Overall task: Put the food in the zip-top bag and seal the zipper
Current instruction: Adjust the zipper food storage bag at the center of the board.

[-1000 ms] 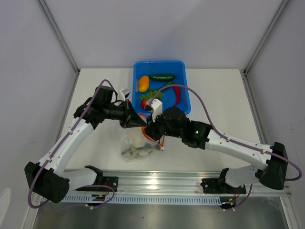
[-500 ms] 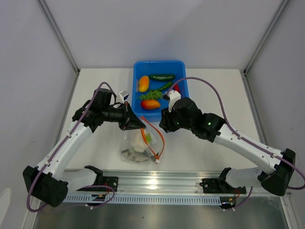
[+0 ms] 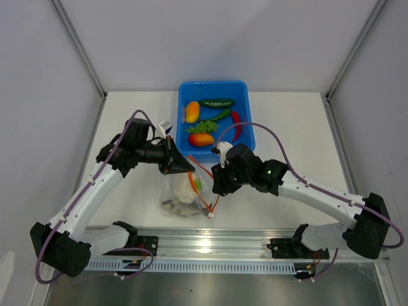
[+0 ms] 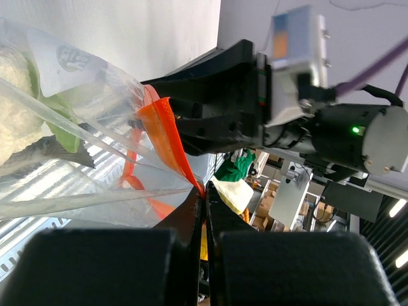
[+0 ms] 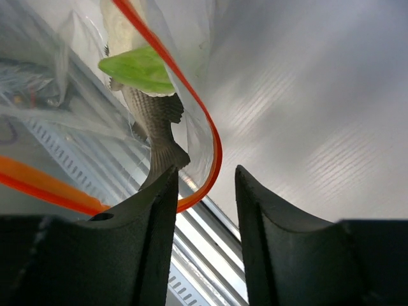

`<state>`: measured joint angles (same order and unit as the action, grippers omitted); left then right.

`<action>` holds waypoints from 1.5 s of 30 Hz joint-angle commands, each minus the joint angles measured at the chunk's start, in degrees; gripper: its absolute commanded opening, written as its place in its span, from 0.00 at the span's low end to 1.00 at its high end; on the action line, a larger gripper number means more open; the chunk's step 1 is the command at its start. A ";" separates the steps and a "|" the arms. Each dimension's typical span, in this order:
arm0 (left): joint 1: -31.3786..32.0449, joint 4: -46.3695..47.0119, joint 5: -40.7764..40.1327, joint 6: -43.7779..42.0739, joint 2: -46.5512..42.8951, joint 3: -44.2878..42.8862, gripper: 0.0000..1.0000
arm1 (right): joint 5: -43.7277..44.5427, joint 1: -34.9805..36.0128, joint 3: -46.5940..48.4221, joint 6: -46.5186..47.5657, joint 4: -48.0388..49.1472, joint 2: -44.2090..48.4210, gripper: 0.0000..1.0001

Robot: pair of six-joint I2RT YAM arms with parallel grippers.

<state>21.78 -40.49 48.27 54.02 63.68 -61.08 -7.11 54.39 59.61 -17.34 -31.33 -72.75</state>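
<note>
Two things have changed in the last second, and both concern your right gripper [image 3: 215, 185]. Its jaws were together at the mouth of the zip-top bag [image 3: 182, 191] and now they stand apart with nothing between them. The arm also moved sideways and down, so it now hangs just beside the right side of the mouth. What it let go of there, I cannot tell. In the right wrist view the zipper [image 5: 213, 143] curves below the gap of the open fingers, but whether a finger touches it is not clear. Your left gripper [image 4: 204, 197] has not moved: its jaws are pressed together on the red-orange strip at the upper corner, and they hold the mouth lifted and open. The bag lies on the table [image 3: 293, 127] between the two arms, and inside it you can see the grey fish [image 5: 156, 121] and the white cauliflower [image 3: 186, 188]. The orange-yellow pepper [image 3: 192, 111], the green chilies [image 3: 217, 102], the red chili [image 3: 237, 125] and the red-orange fruit [image 3: 201, 139] lie in the tub. I judge from the right gripper's work along the zipper that the sealing is already under way. The right gripper is closing again at the zipper, while only one pinched corner keeps the mouth open.
</note>
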 commanded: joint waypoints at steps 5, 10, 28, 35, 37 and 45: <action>-0.16 0.24 1.48 -0.14 -2.15 -1.68 0.01 | -4.22 0.28 -2.66 -1.64 6.98 -3.97 0.35; -0.16 -3.01 -0.37 -2.42 -2.60 -1.67 0.01 | -2.03 1.59 -1.17 -1.29 6.90 -3.37 0.02; -0.42 -7.85 -10.30 -4.71 -7.08 -1.59 0.01 | -9.14 0.63 19.22 -1.46 -4.00 -8.45 0.00; -0.77 -8.20 -10.65 -5.24 -7.25 -0.80 0.01 | -7.92 0.63 20.98 -0.41 -6.11 -9.69 0.01; -0.86 -8.11 -10.74 -5.24 -6.99 -0.80 0.00 | -7.57 0.54 22.12 0.20 -7.07 -9.95 0.17; -1.56 -10.13 -13.64 -6.91 -6.11 -2.03 0.01 | -0.54 -0.86 32.83 3.63 -11.56 -10.92 0.57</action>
<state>20.88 -50.28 36.10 49.06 57.08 -61.60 -11.70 54.61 86.76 -15.84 -42.39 -84.31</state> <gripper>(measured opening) 0.005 0.555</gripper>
